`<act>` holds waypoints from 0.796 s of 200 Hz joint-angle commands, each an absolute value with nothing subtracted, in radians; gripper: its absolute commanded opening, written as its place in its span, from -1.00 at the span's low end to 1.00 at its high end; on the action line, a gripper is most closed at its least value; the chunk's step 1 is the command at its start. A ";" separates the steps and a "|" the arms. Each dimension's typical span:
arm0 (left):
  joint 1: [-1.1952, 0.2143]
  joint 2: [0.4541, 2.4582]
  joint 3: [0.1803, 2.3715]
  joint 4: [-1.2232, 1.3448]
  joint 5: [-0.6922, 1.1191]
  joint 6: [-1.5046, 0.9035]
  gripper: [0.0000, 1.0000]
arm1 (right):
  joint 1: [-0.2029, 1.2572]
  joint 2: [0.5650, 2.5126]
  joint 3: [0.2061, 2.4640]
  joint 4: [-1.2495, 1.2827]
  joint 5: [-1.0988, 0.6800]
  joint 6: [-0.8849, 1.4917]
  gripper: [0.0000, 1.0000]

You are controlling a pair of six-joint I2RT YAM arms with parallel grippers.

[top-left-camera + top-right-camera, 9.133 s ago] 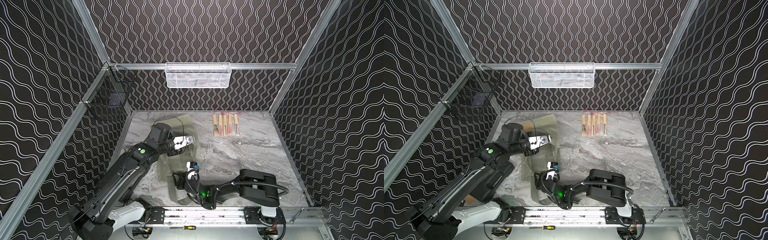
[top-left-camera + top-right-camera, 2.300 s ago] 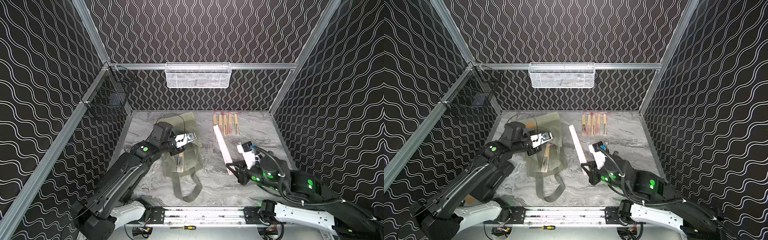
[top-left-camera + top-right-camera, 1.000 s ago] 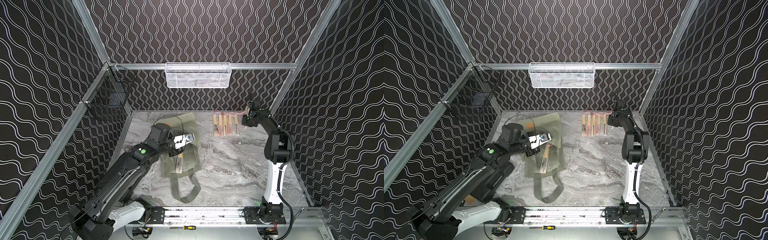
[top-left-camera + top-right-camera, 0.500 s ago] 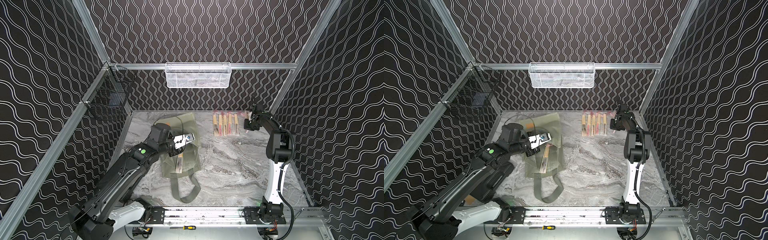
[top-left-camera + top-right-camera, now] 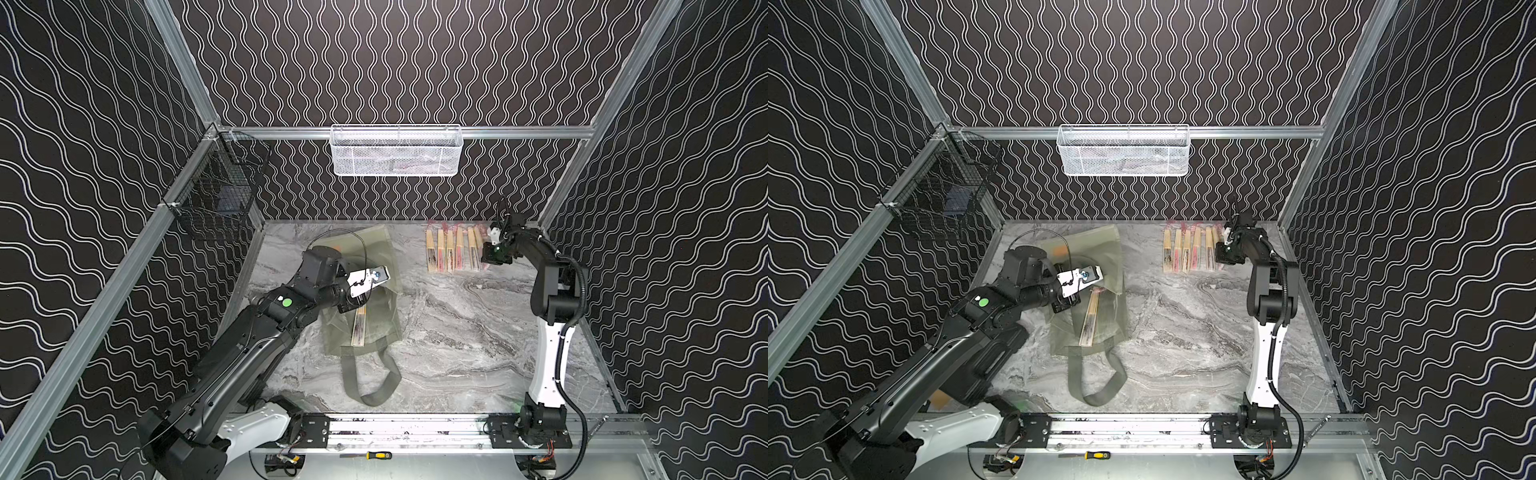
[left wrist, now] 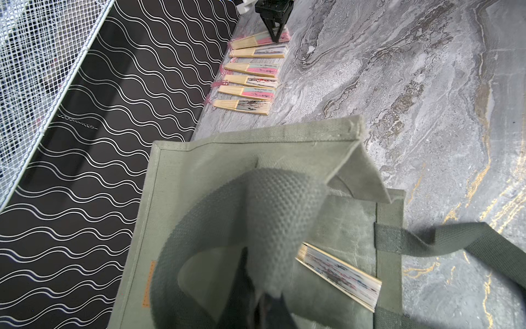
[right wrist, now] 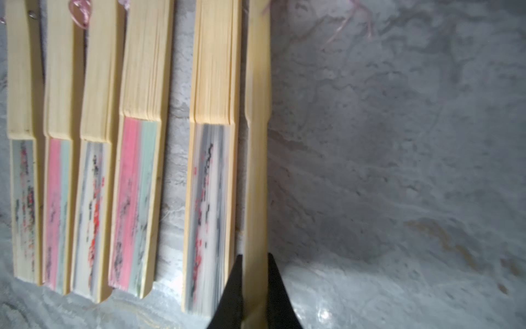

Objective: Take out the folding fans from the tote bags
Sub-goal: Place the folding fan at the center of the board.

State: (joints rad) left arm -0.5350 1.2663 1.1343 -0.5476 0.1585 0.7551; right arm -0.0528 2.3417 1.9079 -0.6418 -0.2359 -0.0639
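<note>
The grey-green tote bag [image 5: 384, 332] lies flat at the left of the marble table. My left gripper [image 6: 267, 309] is shut on one strap handle [image 6: 273, 216] and holds it up off the bag. One folding fan [image 5: 359, 328] lies in the bag's open mouth, also seen from the left wrist as fan [image 6: 338, 276]. Several folding fans [image 5: 451, 249] lie in a row at the back right. My right gripper [image 7: 254, 256] is shut on another fan [image 7: 256, 171], held on edge right beside the row's right end.
A white mesh basket [image 5: 395, 151] hangs on the back wall and a black wire basket [image 5: 216, 199] on the left wall. The bag's second strap [image 5: 374, 386] loops toward the front rail, where a screwdriver [image 5: 365, 455] lies. The right wall is close to the right arm.
My right gripper has come down and far toward the back right with its fan, closer to the row's end. The left arm and the bag have not moved.
</note>
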 commanded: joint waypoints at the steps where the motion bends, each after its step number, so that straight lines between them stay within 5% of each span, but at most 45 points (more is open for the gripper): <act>1: -0.534 1.269 1.131 -0.500 0.169 0.744 -1.00 | -0.054 2.351 1.917 -0.655 -0.257 -0.068 -0.84; 78: -0.534 1.267 1.126 -0.497 0.169 0.744 -1.00 | -0.062 2.344 1.942 -0.669 -0.199 -0.019 -0.26; 159: -0.533 1.270 1.130 -0.502 0.170 0.743 -1.00 | -0.061 2.185 1.904 -0.640 -0.190 0.103 -0.04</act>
State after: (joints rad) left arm -0.5350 1.2617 1.1248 -0.5392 0.1600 0.7551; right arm -0.0628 2.2597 1.9266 -0.6510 -0.1711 0.0238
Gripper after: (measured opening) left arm 0.055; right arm 0.483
